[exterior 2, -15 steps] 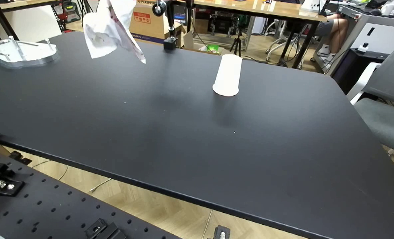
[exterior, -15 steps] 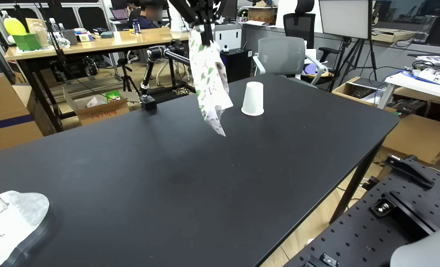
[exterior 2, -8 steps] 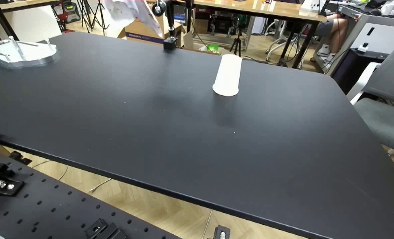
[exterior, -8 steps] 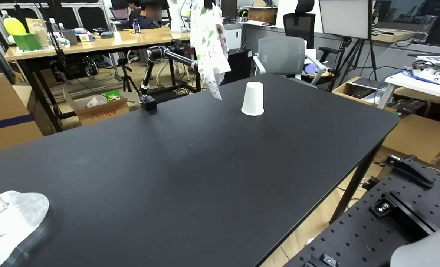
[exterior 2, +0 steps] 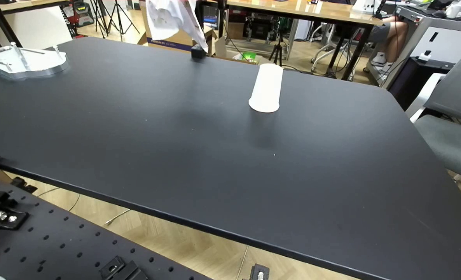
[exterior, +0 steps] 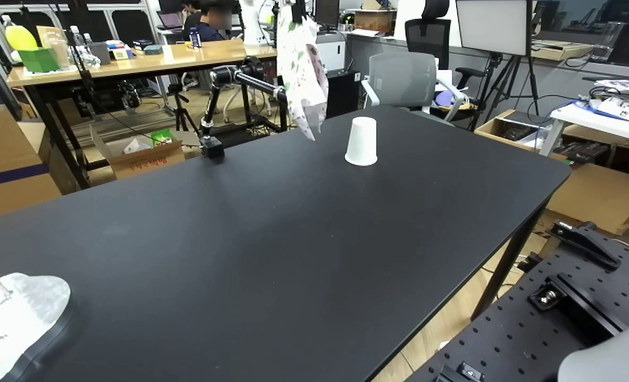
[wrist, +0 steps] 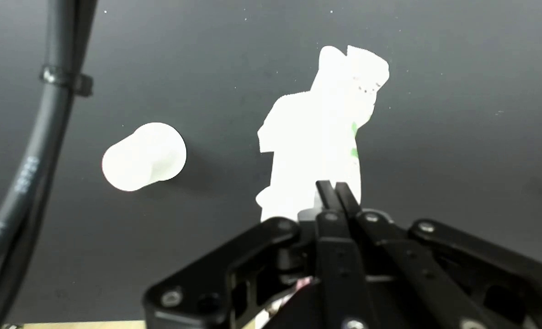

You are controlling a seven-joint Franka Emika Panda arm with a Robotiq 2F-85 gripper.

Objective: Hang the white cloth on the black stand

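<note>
White cloth (exterior: pixel 303 74) hung in loose folds from the gripper (wrist: pixel 337 185), above the table (exterior: pixel 272 254) and near the black stand (exterior: pixel 221 78). The gripper's jaws stood nearly together, pinching the cloth's upper part. In an exterior view the cloth overlapped the free end of the stand's bar (exterior: pixel 257 84); contact could not be confirmed. Release short of the bar would likely have dropped the cloth. Too low an approach risked pushing the bar aside; an uneven drape risked slippage once the jaws parted.

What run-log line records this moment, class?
hand: shut on white cloth; cloth: dangling above table; black stand: cloth contact unclear; cup: upside down
</note>
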